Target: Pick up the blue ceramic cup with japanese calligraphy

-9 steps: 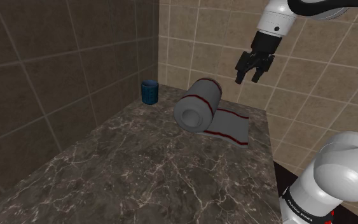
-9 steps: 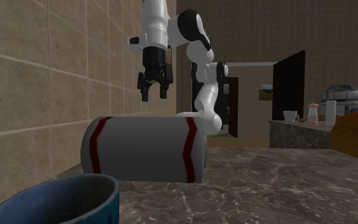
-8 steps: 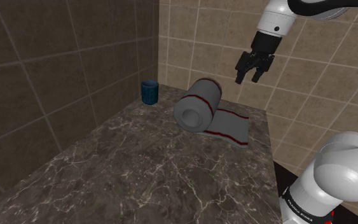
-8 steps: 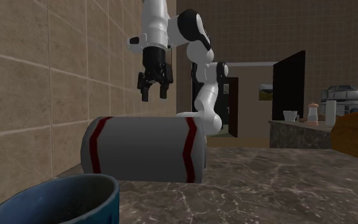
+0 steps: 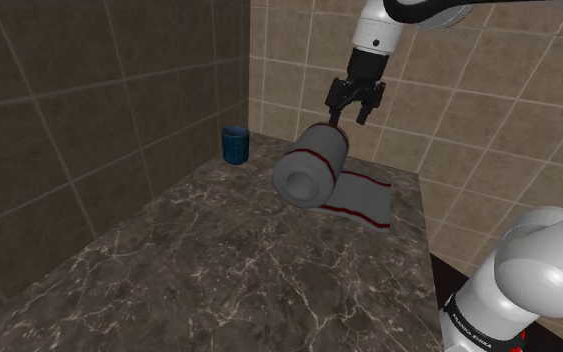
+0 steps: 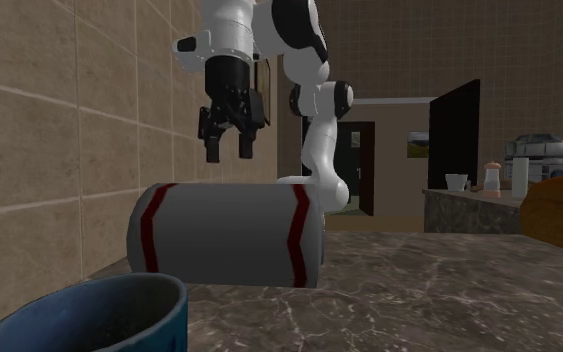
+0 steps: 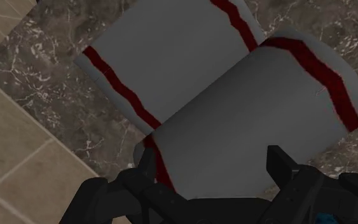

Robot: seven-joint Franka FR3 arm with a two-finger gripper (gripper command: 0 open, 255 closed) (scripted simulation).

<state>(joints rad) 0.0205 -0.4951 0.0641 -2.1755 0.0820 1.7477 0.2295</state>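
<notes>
Hovers with the black two-finger gripper [image 5: 351, 113] spread and empty over the grey rolled towel with red stripes [image 5: 311, 172], on the way to the small blue cup [image 5: 234, 145] in the corner; needs to slide past and drop.

You have a grey rolled towel [image 5: 311, 170] with dark red stripes lying on its side on the dark marbled countertop [image 5: 219, 280]. Its loose end spreads flat toward the shoulder view's right, near the beige tiled wall [image 5: 489, 90].
</notes>
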